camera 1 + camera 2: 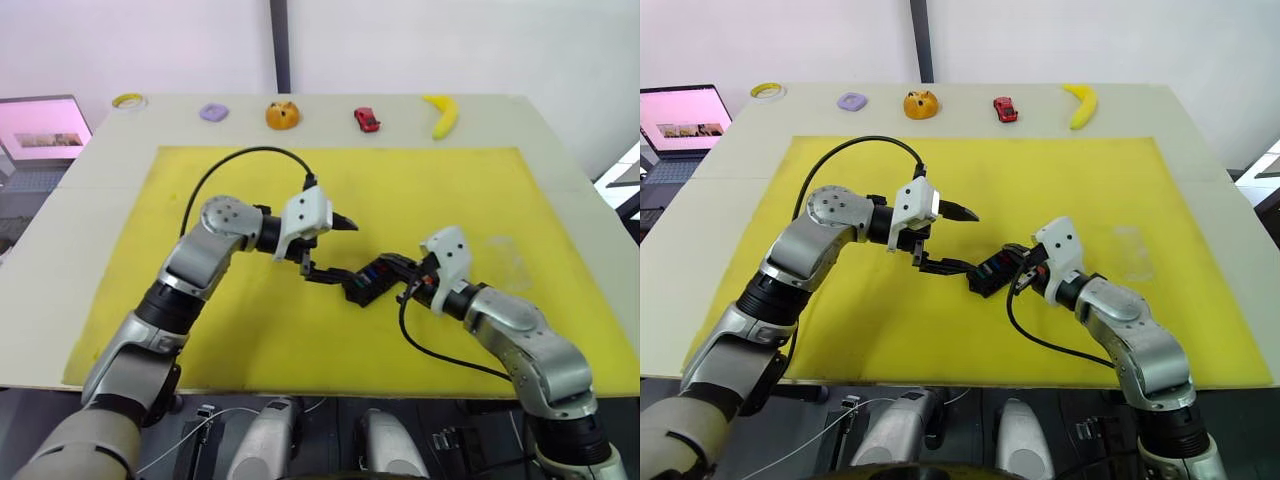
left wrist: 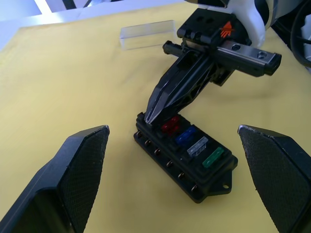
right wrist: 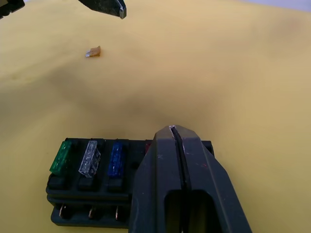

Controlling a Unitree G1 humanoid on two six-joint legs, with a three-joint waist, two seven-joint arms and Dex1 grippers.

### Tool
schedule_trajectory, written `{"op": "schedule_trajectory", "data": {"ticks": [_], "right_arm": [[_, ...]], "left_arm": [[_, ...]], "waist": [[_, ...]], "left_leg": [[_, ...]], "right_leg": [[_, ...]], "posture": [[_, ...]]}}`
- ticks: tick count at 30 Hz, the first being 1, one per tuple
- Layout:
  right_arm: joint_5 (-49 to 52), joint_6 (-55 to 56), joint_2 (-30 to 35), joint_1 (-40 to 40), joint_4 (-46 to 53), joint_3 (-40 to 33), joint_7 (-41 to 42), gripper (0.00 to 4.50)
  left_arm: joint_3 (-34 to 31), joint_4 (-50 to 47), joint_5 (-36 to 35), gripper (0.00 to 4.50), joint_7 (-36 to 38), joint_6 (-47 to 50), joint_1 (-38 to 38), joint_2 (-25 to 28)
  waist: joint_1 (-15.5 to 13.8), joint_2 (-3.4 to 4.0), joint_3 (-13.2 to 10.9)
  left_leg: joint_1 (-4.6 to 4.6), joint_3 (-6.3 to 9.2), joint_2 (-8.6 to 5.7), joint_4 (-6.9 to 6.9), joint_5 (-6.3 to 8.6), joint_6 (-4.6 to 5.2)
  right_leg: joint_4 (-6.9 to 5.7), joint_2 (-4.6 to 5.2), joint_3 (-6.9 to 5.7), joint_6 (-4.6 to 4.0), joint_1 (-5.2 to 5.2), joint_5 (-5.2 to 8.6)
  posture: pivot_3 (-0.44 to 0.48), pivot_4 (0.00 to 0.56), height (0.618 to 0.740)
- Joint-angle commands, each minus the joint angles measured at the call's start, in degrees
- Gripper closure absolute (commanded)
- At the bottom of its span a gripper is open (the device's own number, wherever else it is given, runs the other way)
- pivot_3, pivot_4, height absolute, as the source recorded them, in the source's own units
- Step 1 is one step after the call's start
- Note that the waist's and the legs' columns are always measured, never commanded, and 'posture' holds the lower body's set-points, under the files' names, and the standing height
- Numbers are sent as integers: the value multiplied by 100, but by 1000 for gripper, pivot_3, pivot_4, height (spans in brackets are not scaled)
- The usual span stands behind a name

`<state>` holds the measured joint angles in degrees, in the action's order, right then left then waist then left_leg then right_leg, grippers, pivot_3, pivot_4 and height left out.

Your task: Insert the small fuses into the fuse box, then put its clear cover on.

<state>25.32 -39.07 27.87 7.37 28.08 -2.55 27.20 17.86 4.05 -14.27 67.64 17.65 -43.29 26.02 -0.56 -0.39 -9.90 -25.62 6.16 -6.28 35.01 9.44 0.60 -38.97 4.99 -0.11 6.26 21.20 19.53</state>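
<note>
right gripper clenched, tip on fuse box; left gripper spread wide.

Colours on the yellow mat and pale worktop

A black fuse box is seen on a plain yellow mat, with fuses in red, blue, clear grey and green. An olive-brown fuse lies at 11 o'clock from the box. The cover is transparent. Black fingers show a fine dotted pad texture. The worktop is off-white.
</note>
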Motion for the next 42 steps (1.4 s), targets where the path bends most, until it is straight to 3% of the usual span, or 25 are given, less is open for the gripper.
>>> {"op": "schedule_trajectory", "data": {"ticks": [1,5,7,9,15,16,20,25,35,38,42], "right_arm": [[770,-231,287,-123,907,-1013,148,4482],[1406,-622,1014,-949,1166,-2344,648,4482],[1579,-671,1362,-1444,1045,-3013,1008,3985],[1601,-619,1644,-1893,862,-3513,1392,3216],[997,110,2212,-3025,-119,-4660,2454,235],[947,190,2241,-3085,-224,-4740,2529,111],[641,553,2424,-3384,-989,-5300,2910,111],[583,624,2484,-3298,-1117,-5375,2921,111],[1376,-251,2283,-2606,380,-4546,2229,111],[1702,-500,2195,-2340,897,-4184,1901,111],[2501,-889,1987,-1842,1505,-3781,1214,111]], "left_arm": [[-638,-531,-277,0,-390,363,375,203],[-1473,-1289,-693,0,-868,1114,1217,613],[-1967,-1571,-1029,0,-987,1536,1688,881],[-2407,-1696,-1253,0,-1061,1810,2098,1139],[-3595,-1491,-1295,0,-1146,1836,3437,1957],[-3688,-1437,-1285,0,-1149,1791,3551,2025],[-4356,-818,-1120,0,-1246,1523,4169,2342],[-4626,-752,-1221,0,-1356,1571,4310,2450],[-3732,-1061,-1582,0,-1367,2373,3279,2456],[-3648,-1092,-1954,0,-1514,2929,2861,2247],[-3963,-1268,-2627,0,-2372,3844,2598,1486]], "waist": [[1,4,-2],[-5,4,-3],[-8,6,-3],[-11,7,-4],[-15,10,-3],[-15,10,-3],[-22,16,0],[-21,17,1],[-21,21,3],[-17,21,3],[-3,20,4]], "left_leg": [[-5,0,0,-1,0,0],[-22,1,1,-7,0,1],[-19,1,3,-11,1,1],[-15,0,5,-8,1,1],[-6,-4,8,-11,4,3],[-5,-6,8,-12,5,1],[-7,-6,10,-29,12,-10],[-7,-7,11,-47,16,-14],[-7,-8,12,-57,14,-11],[-8,-9,12,-58,7,0],[-6,-9,11,-61,5,3]], "right_leg": [[0,0,0,0,5,0],[1,0,1,0,11,0],[6,0,0,-1,5,0],[6,0,0,-1,3,1],[15,2,1,-11,1,7],[17,5,1,-24,1,14],[50,6,2,-34,-2,18],[81,8,2,-37,-8,19],[82,8,2,-35,-1,18],[81,8,2,-33,1,17],[82,8,2,-14,1,6]], "posture": [[0,150,735],[0,150,735],[0,150,735],[0,150,735],[0,150,735],[0,150,735],[0,150,735],[0,150,735],[0,150,735],[0,150,735],[0,150,735]]}}
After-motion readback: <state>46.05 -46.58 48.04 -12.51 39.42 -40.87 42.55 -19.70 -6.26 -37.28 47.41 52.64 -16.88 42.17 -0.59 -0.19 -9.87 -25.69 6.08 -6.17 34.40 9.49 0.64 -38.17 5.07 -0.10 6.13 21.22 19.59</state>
